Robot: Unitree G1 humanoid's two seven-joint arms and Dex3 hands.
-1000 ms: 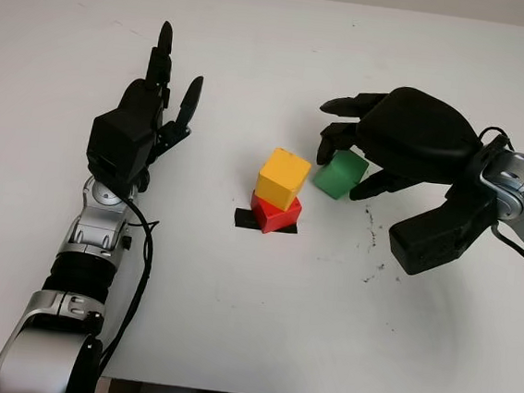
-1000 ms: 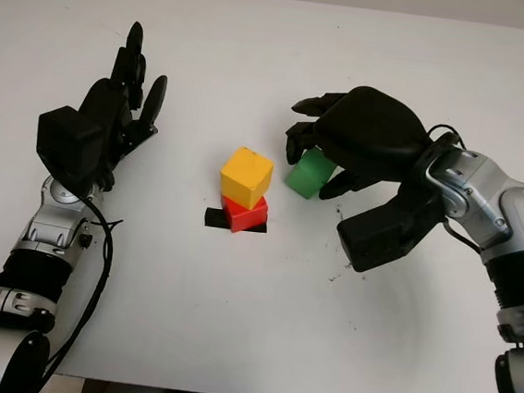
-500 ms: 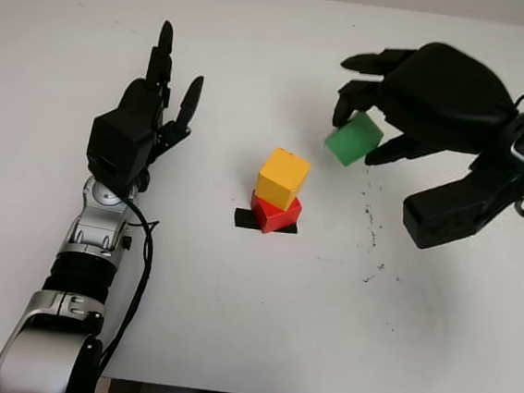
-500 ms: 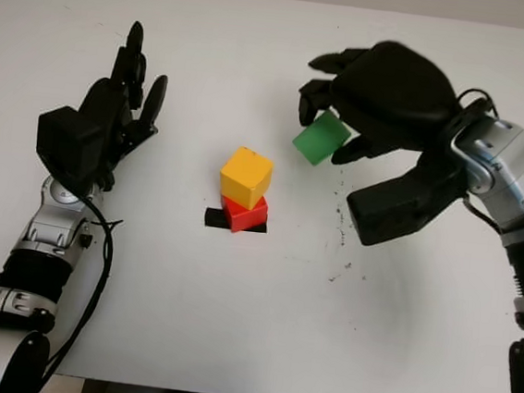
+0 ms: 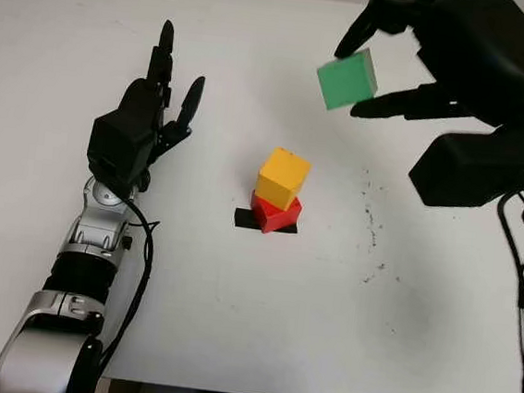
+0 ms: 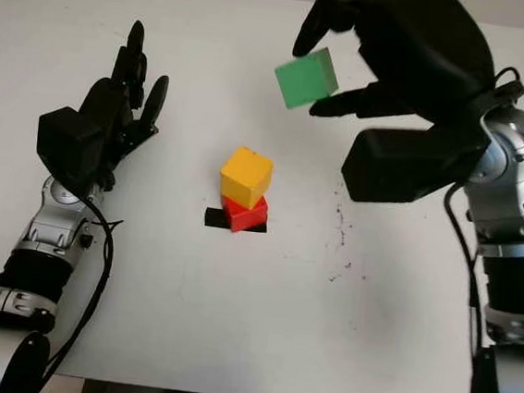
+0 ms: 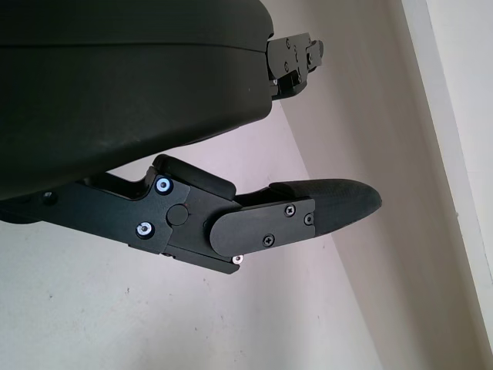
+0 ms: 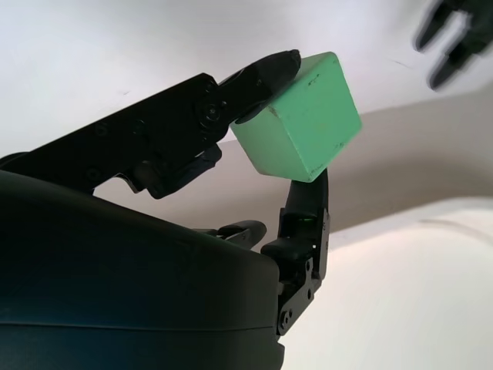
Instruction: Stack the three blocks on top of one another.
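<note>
- The left hand point(image 5: 150, 102) is open over the white table point(image 5: 231, 324) at the left, where it was a second ago.
- The yellow block point(image 5: 283, 178) sits skewed on the red block point(image 5: 274, 213) at the table's middle, on a black mark point(image 5: 244, 219), both unmoved.
- The green block point(image 5: 347, 78), a plain cube, has risen from the table; it now hangs tilted, above and right of the stack.
- The right hand point(image 5: 462, 49) has lifted with it, fingertips point(image 8: 269, 69) pinching the cube's opposite faces.
</note>
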